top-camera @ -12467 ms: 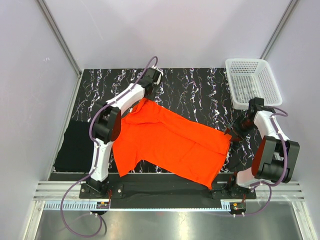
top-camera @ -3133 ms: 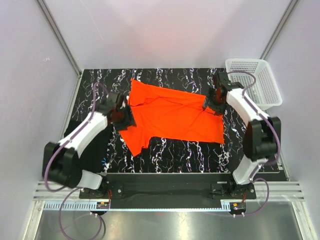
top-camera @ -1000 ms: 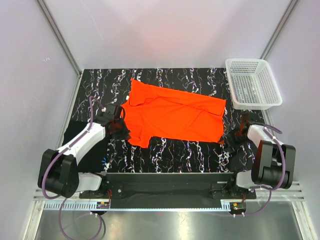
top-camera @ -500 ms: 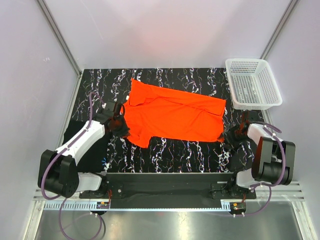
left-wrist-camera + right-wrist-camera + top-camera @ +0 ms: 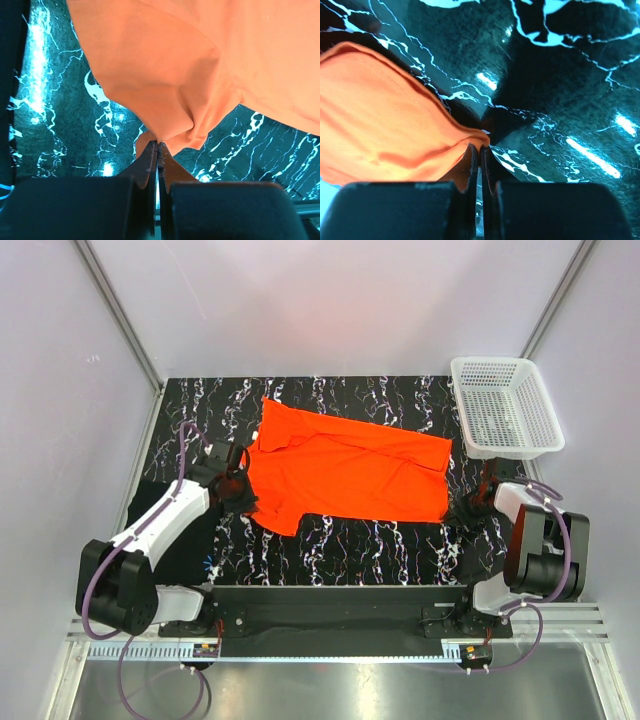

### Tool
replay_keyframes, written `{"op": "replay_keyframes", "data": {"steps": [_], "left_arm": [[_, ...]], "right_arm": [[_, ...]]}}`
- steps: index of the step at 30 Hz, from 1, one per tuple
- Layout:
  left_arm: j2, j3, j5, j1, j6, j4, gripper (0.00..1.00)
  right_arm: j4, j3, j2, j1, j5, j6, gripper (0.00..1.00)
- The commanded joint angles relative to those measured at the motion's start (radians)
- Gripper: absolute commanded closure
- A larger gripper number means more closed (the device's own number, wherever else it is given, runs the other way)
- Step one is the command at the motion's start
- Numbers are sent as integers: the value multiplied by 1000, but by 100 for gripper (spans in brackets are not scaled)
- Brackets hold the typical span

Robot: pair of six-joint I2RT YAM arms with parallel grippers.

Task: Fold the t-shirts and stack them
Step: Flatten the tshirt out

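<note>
The orange-red t-shirt (image 5: 345,470) lies spread and lightly creased across the middle of the marbled worktop (image 5: 380,540), sleeves toward the left edge and hem toward the right. The left hand (image 5: 157,145) is pressed together, pinching the near sleeve's tip, and the right hand (image 5: 481,147) pinches the near hem corner. Bare worktop runs along the near edge; a folded black t-shirt (image 5: 140,540) sits at the left edge, a white basket (image 5: 505,365) at the far right corner.

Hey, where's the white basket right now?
In the top view the white basket sits at the far right corner of the mat, to the right of the orange t-shirt.
</note>
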Motion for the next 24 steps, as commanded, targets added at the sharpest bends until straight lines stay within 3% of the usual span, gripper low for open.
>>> {"op": "replay_keyframes", "data": {"steps": [1, 6, 13, 17, 18, 24], "left_arm": [[-42, 88, -37, 0, 51, 1, 100], [-24, 250, -126, 4, 166, -16, 100], [140, 667, -163, 18, 309, -16, 100], [316, 1000, -116, 49, 436, -15, 100], [392, 1148, -96, 67, 476, -15, 100], [560, 1499, 124, 176, 424, 94, 100]], "right_arm": [[25, 16, 17, -3, 41, -44, 100], [-41, 102, -102, -3, 10, -23, 100], [-75, 356, -76, 4, -21, 0, 100], [-29, 629, 31, 23, -45, -1, 100], [-7, 684, 81, 27, -48, 0, 100], [-2, 1140, 256, 38, -68, 22, 100]]}}
